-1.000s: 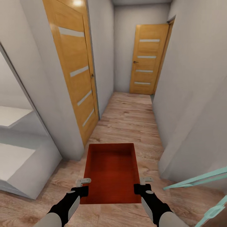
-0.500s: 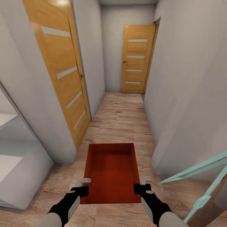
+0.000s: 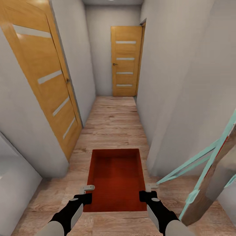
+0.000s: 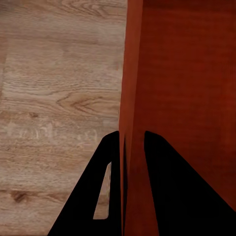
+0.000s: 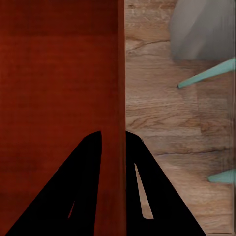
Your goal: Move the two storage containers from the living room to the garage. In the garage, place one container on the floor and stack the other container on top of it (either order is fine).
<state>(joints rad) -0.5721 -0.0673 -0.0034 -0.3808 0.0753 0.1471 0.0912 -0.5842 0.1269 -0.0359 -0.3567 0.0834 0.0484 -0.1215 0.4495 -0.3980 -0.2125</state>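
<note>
One orange-red storage container (image 3: 116, 178) hangs in front of me above a light wood plank floor, open side up, ribbed bottom showing. My left gripper (image 3: 87, 194) is shut on its left wall near the close corner; the left wrist view has the wall (image 4: 132, 98) running between the two black fingers (image 4: 98, 191). My right gripper (image 3: 146, 193) is shut on the right wall, and the right wrist view has that wall (image 5: 119, 73) pinched between its fingers (image 5: 142, 187). I am in a narrow hallway.
Grey-white walls close in on both sides. A wooden door (image 3: 42, 75) stands on the left and another wooden door (image 3: 125, 61) closes the far end. At the right, a teal-framed wooden piece (image 3: 209, 170) leans close to my right arm. A grey ledge (image 3: 13, 183) sits low left.
The whole view has shifted: the doors and walls have slid left and the teal frame has come in further at the right. The container and both grippers hold the same place in view.
</note>
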